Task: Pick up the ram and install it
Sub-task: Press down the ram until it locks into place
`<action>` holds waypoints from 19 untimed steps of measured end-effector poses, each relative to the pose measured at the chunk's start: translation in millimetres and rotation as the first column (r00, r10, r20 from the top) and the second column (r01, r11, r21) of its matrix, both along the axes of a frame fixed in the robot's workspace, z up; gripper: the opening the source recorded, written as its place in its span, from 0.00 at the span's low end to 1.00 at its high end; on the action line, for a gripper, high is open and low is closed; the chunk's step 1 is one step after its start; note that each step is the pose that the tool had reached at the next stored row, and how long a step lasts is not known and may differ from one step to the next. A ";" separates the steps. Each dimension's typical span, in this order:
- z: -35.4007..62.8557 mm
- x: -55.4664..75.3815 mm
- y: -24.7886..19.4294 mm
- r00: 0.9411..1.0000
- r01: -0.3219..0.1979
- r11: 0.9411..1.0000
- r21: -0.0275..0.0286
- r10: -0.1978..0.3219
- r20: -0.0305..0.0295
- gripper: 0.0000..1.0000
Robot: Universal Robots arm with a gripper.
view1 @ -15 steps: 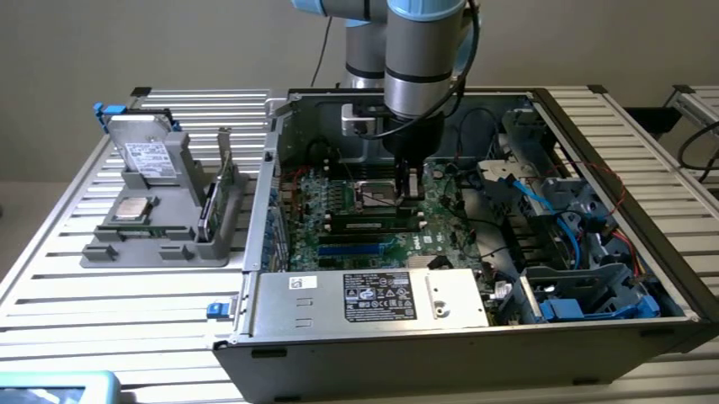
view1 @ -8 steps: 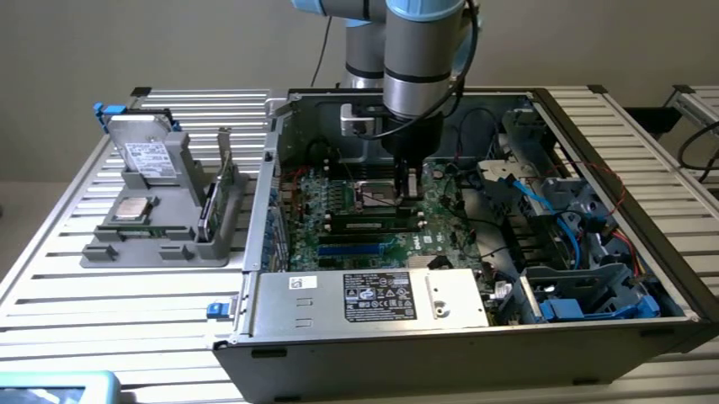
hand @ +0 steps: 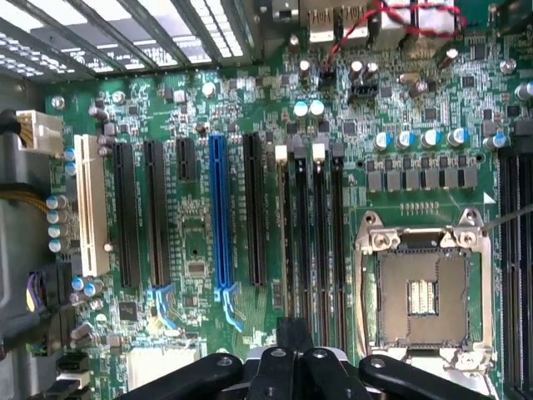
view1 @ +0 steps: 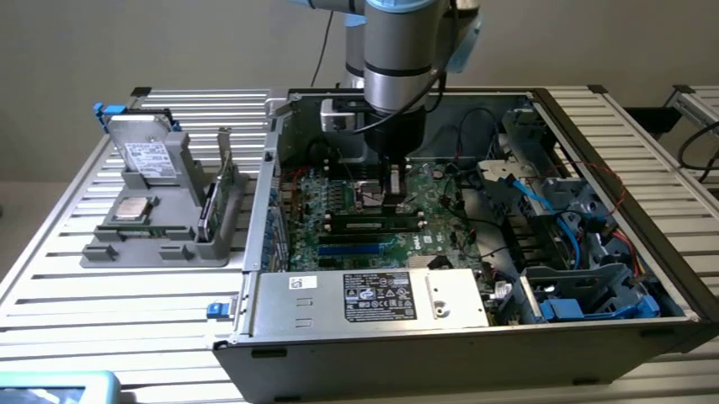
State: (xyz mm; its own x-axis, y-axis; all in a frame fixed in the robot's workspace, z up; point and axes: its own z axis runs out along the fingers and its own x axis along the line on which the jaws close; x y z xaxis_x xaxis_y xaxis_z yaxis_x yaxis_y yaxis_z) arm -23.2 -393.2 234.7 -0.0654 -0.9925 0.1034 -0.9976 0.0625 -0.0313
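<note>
Slatted aluminium bench carries an open PC case, motherboard exposed. Arm reaches down into the case; gripper hangs just over the board near the memory slots, beside the empty CPU socket. Fingers are pressed together. RAM lies seated lengthwise in a slot, just below the gripper in the exterior view.
</note>
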 end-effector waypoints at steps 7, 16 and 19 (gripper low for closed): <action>0.0 -26.2 -1.4 1.000 0.000 1.000 0.000 0.000 0.000 0.11; -0.7 -37.8 -1.9 1.000 0.000 1.000 0.000 0.000 0.000 0.11; -1.3 -37.9 -2.0 1.000 0.000 1.000 0.000 0.000 0.000 0.11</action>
